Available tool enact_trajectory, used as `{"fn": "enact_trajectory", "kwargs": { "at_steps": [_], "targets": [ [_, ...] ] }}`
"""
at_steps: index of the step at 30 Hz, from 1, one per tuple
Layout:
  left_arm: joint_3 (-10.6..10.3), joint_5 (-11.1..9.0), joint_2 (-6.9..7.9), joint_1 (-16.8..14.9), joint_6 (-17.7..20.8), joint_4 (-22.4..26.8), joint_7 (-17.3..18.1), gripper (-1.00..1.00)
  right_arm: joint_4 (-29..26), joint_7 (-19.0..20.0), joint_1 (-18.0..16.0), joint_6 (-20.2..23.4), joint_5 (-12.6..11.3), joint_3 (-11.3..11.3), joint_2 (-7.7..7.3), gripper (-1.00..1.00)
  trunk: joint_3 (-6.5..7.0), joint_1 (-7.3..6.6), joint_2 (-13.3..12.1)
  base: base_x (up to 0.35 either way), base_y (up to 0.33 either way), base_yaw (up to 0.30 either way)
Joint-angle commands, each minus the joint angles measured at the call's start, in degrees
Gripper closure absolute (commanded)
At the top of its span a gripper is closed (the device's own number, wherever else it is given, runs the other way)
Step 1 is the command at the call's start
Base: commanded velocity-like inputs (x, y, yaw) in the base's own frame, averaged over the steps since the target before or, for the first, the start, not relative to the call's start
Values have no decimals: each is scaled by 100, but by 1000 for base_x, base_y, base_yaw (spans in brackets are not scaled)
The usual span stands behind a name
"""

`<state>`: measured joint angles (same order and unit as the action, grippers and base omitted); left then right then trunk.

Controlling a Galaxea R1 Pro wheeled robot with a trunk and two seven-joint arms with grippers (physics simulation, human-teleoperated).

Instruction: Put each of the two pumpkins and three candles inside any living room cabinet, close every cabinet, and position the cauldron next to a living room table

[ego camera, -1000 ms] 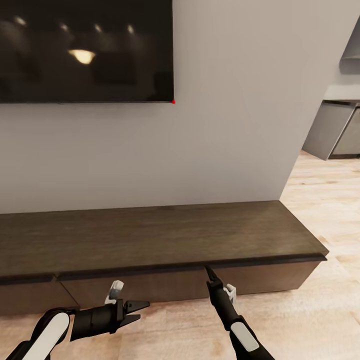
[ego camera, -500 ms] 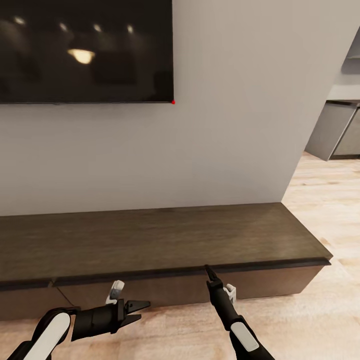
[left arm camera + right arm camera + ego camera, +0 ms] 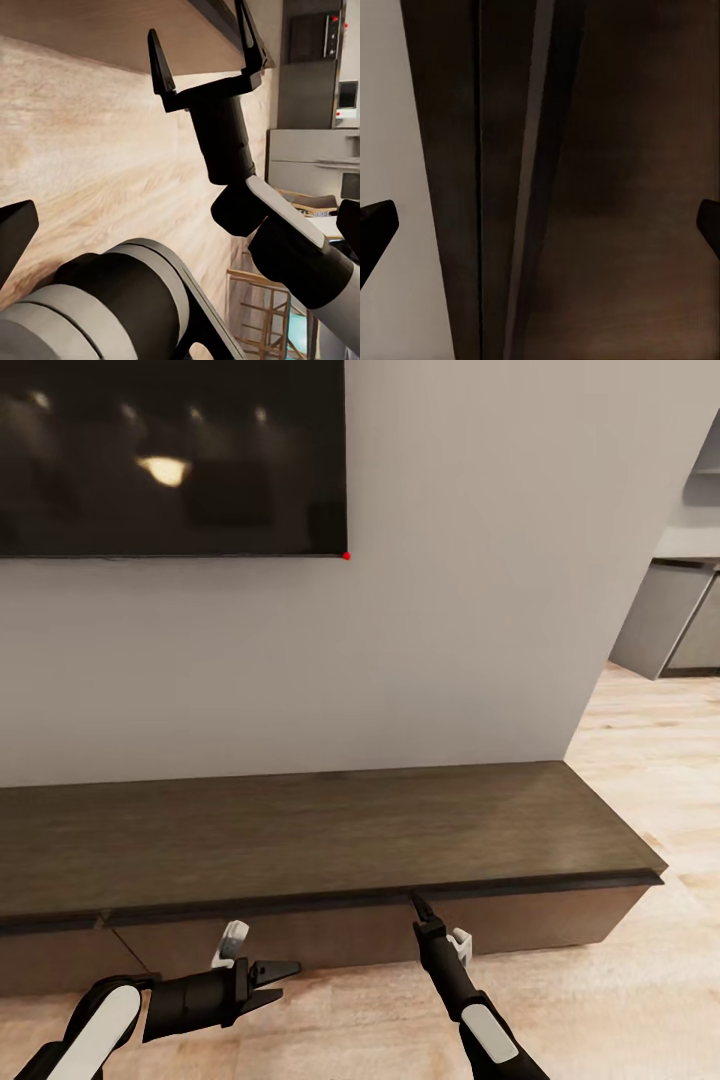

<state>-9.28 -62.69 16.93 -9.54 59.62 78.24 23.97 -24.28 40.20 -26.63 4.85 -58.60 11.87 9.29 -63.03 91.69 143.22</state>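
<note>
Cabinet (image 3: 320,840) drawers closed (contents hidden) — right gripper (image 3: 414,900) released at its edge, left gripper (image 3: 285,972) released.

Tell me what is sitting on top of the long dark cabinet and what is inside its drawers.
The cabinet top is bare dark wood, with the TV on the wall above. Its drawer fronts are shut, so their insides are hidden. The right gripper points at the top edge.

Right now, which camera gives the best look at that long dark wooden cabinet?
The head view: it shows most of the cabinet, top and closed drawer fronts, under the TV. The right wrist view shows only a dark close-up of its front edge; the left wrist view catches a strip of its front face.
</note>
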Motion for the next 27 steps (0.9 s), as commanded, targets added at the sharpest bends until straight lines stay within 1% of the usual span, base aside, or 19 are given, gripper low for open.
{"fn": "enact_trajectory", "kwargs": {
  "at_steps": [1, 27],
  "targets": [
    [-4, 38, 3, -4, 5, -1, 47, -100, 2, 23, -3, 51, -55, 17, 3, -100, -5, -1, 2, 0, 0, 0],
    [-4, 38, 2, -4, -1, -1, 47, -100, 2, 23, -1, 42, -55, 12, 13, -100, -5, -1, 2, 19, 0, 0]
  ]
}}
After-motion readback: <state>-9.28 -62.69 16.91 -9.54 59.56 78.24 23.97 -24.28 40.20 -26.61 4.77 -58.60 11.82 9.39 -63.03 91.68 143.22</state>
